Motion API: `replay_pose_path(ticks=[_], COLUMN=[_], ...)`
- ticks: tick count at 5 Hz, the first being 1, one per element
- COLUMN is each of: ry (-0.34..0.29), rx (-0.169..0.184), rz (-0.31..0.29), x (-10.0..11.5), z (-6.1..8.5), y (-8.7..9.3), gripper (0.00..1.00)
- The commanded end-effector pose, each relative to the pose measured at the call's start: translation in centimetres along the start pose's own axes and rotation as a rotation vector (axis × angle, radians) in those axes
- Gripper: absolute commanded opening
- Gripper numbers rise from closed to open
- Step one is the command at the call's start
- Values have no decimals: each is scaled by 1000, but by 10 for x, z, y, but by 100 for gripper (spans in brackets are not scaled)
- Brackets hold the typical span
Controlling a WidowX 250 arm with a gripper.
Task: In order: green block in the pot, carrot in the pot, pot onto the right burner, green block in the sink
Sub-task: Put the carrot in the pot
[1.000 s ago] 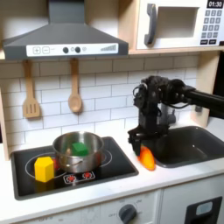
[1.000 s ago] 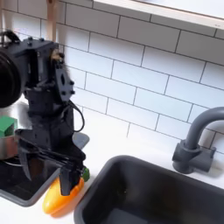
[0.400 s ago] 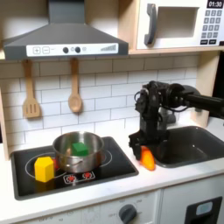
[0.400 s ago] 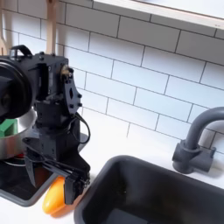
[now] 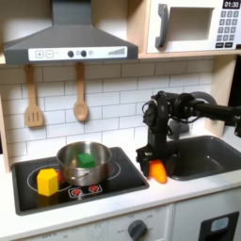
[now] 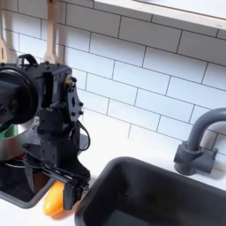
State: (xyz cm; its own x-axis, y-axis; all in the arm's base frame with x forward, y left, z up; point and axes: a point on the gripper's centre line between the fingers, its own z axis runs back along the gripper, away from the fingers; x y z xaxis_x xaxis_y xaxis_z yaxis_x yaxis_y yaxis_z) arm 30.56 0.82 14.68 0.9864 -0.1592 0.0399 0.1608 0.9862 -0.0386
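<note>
Evidently, the gripper [image 6: 56,179] is set open astride the carrot [image 6: 55,199] on the desk [image 5: 174,193], so it can be grasped for the pot [image 5: 83,162].

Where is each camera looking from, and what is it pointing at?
First exterior view: sits in front of the toy kitchen, facing the tiled wall; it shows the cooktop, the pot with the green block inside, the sink, and the arm reaching in from the first exterior view's right.
Second exterior view: sits close and low, looking across the sink toward the faucet; the arm's wrist and gripper loom large.
Shared: both exterior views show the gripper over the carrot beside the sink.
</note>
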Motion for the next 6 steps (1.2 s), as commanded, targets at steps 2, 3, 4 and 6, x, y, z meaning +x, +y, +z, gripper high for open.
replay_pose_path(ticks=[2,3,4,6], ry=[4,-3,-25,-97], rx=[3,6,0,17], rz=[-5,0,3,8], x=[4,3,7,24], z=[-4,-1,7,34], y=[-5,-5,-4,-1], gripper=[0,0,0,0])
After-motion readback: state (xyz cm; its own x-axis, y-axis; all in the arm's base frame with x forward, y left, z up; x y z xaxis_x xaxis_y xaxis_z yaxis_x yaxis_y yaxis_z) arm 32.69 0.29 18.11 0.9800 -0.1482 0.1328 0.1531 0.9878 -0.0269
